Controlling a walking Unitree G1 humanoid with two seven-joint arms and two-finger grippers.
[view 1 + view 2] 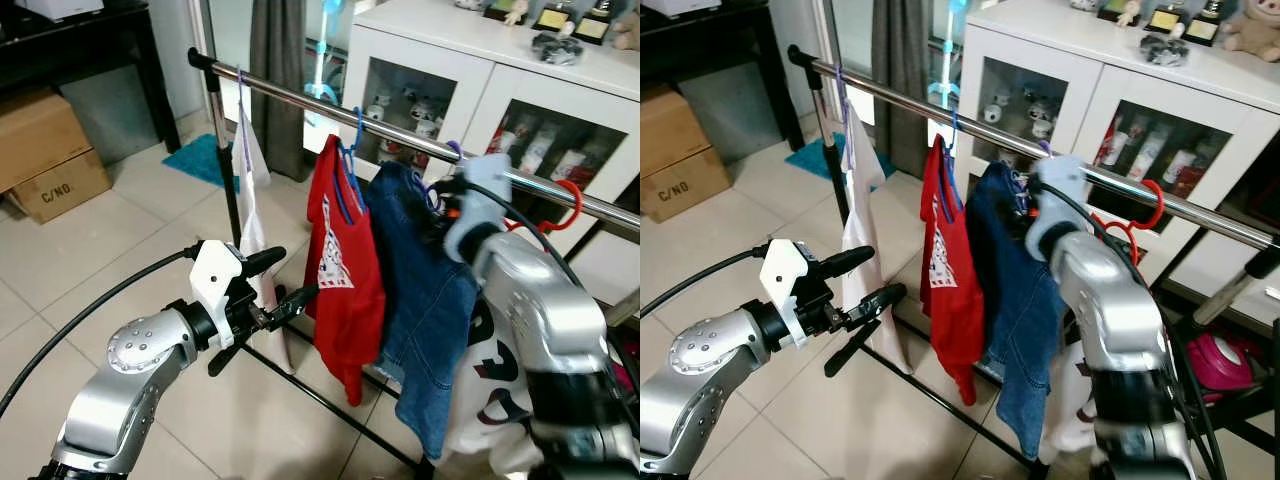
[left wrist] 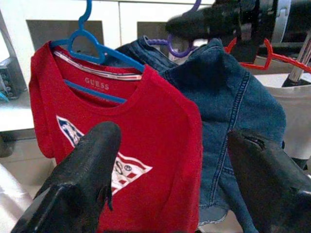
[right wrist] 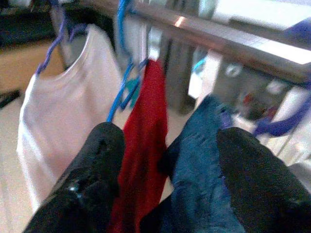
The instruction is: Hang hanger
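Note:
A chrome clothes rail [image 1: 300, 100] runs from upper left to right. On it hang a white shirt [image 1: 250, 170] on a purple hanger, a red t-shirt [image 1: 345, 270] on a blue hanger [image 1: 352, 150], and a denim jacket [image 1: 430, 300] on a purple hanger [image 2: 181, 46]. A red hanger [image 1: 565, 205] hooks on the rail further right. My right gripper [image 3: 167, 141] is raised at the jacket's collar just below the rail, open, with the denim in front of its fingers. My left gripper [image 1: 295, 275] is open and empty, low, just left of the red t-shirt.
A white glass-door cabinet [image 1: 480, 80] stands close behind the rail. Cardboard boxes [image 1: 40, 150] sit under a black desk at the left, with a teal mat [image 1: 205, 155] nearby. The rack's black base bar [image 1: 330, 400] crosses the tiled floor. A white printed garment [image 1: 490, 400] hangs below my right arm.

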